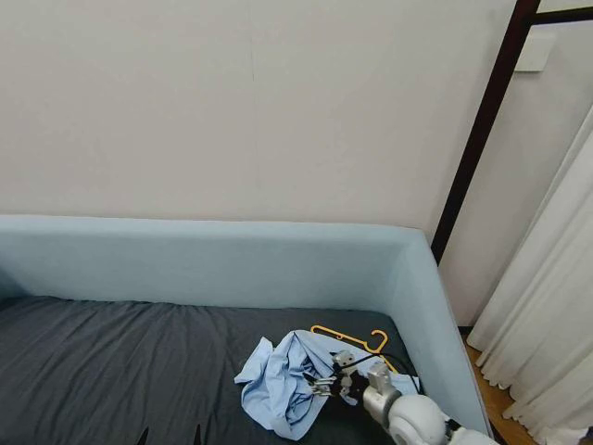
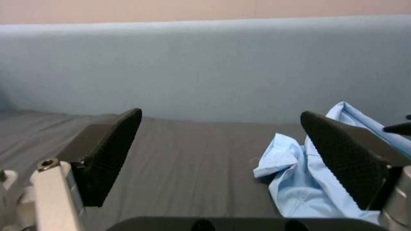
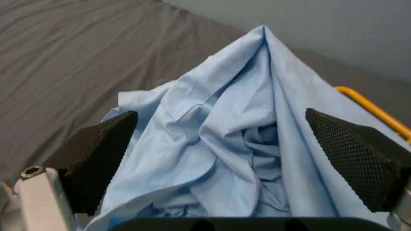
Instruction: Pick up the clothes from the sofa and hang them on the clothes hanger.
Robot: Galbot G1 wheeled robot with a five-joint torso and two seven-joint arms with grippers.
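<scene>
Head camera: high, facing forward and down over the sofa (image 1: pixel 213 264). The light blue shirt (image 1: pixel 278 389) sits low in its field, some way off.

Left wrist camera: low over the seat (image 2: pixel 192 159), facing the backrest (image 2: pixel 205 67), level with the shirt (image 2: pixel 301 185) and near it.

Right wrist camera: just above the shirt (image 3: pixel 237 144), very close, looking down between the spread fingers of the right end effector (image 3: pixel 218 115).

All three share the shirt. Head and right wrist also share the orange hanger (image 1: pixel 352 335) beside it.

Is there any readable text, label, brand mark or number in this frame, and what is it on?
None can be read. The blue shirt, orange hanger, sofa, left pincer and right pincer show no print.
</scene>
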